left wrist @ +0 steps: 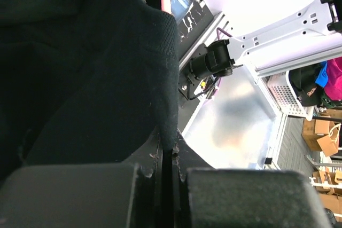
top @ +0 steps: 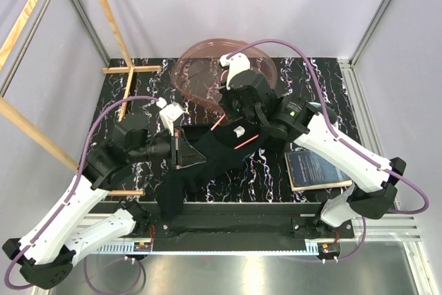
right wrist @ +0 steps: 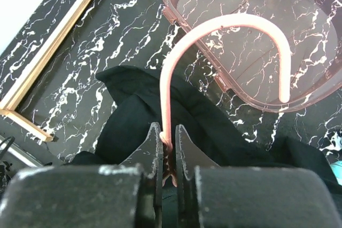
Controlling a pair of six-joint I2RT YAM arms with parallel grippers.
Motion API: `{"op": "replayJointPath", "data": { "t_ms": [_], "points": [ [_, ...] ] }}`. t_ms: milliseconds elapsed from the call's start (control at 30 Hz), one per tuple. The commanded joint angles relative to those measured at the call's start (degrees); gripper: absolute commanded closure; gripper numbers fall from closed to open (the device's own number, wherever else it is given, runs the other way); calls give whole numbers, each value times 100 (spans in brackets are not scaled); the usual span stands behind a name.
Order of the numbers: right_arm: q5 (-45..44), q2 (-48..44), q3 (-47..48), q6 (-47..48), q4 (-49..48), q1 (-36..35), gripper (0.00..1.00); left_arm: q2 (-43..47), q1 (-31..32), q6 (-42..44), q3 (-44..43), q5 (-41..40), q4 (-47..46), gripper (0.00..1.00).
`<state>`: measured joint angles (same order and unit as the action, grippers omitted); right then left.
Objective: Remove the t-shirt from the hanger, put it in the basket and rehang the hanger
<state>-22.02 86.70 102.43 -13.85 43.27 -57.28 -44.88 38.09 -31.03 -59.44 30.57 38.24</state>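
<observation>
Your right gripper point(right wrist: 166, 138) clamps the hanger point(right wrist: 163, 81) at its neck, hook toward 1 o'clock; left gripper point(left wrist: 171, 152) pinches the t-shirt point(left wrist: 80, 78).

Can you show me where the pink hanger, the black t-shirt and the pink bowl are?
hanger point(right wrist: 230, 20): right wrist view, top of its curved hook.
t-shirt point(top: 214, 155): top view, middle of the black fabric.
pink bowl point(top: 197, 67): top view, bare left part of its inside.

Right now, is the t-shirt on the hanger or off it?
On it. The hanger has its hook rising out of the t-shirt, stem pinched in the right tool; pink wire shows among the folds.
</observation>
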Motion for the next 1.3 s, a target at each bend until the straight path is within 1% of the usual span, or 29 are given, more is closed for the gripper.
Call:
{"op": "replayJointPath", "data": {
  "t_ms": [0, 33, 133, 167, 233, 267, 367, 400, 500, 667, 800, 933, 1033, 1067, 1100, 1167, 1200, 1267],
  "points": [
    [-276, -320, -109, -162, -257, -73, 100, 103, -12, 79, -322, -437, -397, 89],
    [-329, -355, -136, -206, -283, -64, 100, 146, -12, 97, -357, -516, -318, 73],
    [-601, -513, -267, -276, -327, -64, 100, 234, -12, 167, -419, -894, -45, 55],
    [-750, -566, -294, -285, -345, -64, 100, 313, -12, 211, -419, -1051, 60, 42],
    [-908, -706, -382, -320, -354, -73, 100, 418, -12, 228, -411, -1201, 148, 30],
    [-1048, -759, -408, -312, -354, -73, 100, 541, -12, 246, -410, -1376, 253, 23],
    [-1269, -944, -487, -312, -389, -64, 100, 708, -12, 255, -367, -1562, 386, 15],
    [-1322, -1022, -513, -312, -389, -64, 100, 787, -12, 255, -349, -1571, 395, 11],
    [-1515, -1163, -549, -364, -424, -73, 100, 902, -12, 211, -244, -1475, 430, 9],
    [-1603, -1348, -663, -408, -459, -64, 100, 1157, -12, 132, 37, -1299, 430, 8],
    [-1700, -1462, -733, -391, -521, -73, 100, 1333, -12, 88, 222, -1115, 404, 10],
    [-1762, -1471, -742, -373, -530, -64, 100, 1430, -3, 44, 266, -1018, 351, 17],
    [-1797, -1471, -725, -399, -530, -73, 100, 1404, -12, 44, 266, -930, 351, 26],
    [-1806, -1471, -716, -400, -530, -64, 100, 1395, -12, 44, 266, -912, 351, 36],
    [-1797, -1471, -707, -400, -530, -73, 100, 1395, -12, 44, 258, -921, 351, 42],
    [-1788, -1480, -707, -426, -530, -56, 100, 1421, -12, 9, 249, -1104, 360, 59],
    [-1762, -1498, -707, -426, -521, -73, 100, 1456, -12, 0, 231, -1184, 351, 76],
    [-1736, -1506, -724, -443, -530, -73, 100, 1500, -12, -35, 179, -1552, 394, 91]
  ]
}}
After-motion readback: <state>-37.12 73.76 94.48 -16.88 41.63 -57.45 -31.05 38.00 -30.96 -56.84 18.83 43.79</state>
